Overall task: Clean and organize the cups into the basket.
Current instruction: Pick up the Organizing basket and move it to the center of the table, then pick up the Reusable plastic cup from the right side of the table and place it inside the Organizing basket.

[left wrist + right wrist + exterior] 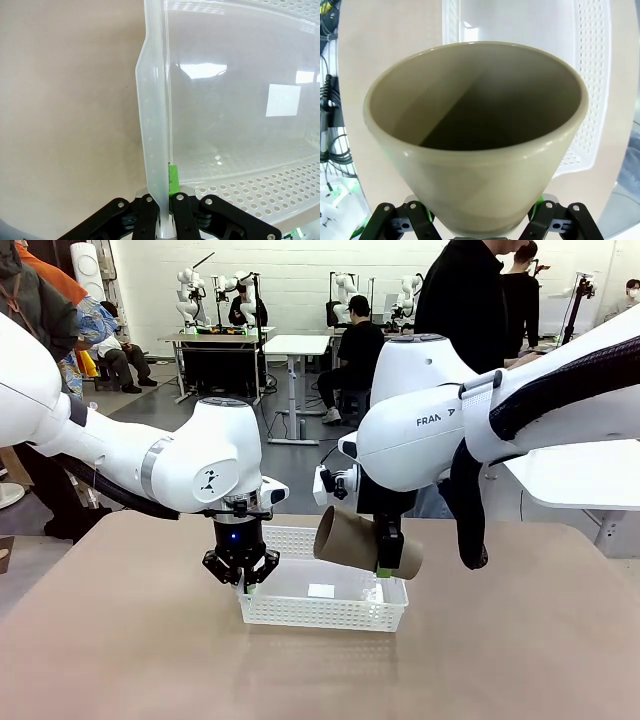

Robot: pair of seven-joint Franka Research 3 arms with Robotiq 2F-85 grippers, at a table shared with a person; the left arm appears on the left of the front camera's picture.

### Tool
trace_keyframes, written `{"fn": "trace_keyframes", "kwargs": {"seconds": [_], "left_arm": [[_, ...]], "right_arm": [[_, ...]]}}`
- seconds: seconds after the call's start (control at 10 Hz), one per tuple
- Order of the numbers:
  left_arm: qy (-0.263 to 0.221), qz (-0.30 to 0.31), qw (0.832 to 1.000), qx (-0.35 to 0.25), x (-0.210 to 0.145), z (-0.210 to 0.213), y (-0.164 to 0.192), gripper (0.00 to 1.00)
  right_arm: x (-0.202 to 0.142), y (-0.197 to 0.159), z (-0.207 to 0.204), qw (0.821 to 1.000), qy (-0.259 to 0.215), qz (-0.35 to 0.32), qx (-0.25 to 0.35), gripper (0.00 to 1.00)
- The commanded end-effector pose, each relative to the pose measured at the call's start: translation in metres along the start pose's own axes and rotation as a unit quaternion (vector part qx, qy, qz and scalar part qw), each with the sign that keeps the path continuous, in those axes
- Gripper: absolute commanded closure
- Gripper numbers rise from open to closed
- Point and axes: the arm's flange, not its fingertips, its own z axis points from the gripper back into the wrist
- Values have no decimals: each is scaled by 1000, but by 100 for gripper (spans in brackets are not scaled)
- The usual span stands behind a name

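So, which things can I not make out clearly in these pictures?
- Front view: the basket's right end, behind the tan cup and right gripper.
- Right wrist view: that gripper's fingertips, covered by the cup.
- Front view: the white patch on the basket floor, too small to identify.
- Left wrist view: the left gripper's pads, mostly hidden by the basket wall it clamps.

support: tan-brown table [120, 640] | lying on it: white perforated basket [320, 615], near the middle, long side toward camera
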Motion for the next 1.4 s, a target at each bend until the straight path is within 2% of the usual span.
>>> {"fn": "trace_keyframes", "kwargs": {"seconds": [0.0, 0.6, 1.3], "left_arm": [[1, 1, 1000, -1, -1, 0, 0, 100], [1, 1, 1000, -1, -1, 0, 0, 100], [1, 1, 1000, -1, -1, 0, 0, 100]], "right_arm": [[6, -4, -7, 1000, -15, 2, 11, 19], [29, -16, -39, 999, -40, 10, 20, 19], [13, -57, -79, 996, -51, -21, 70, 19]]}}
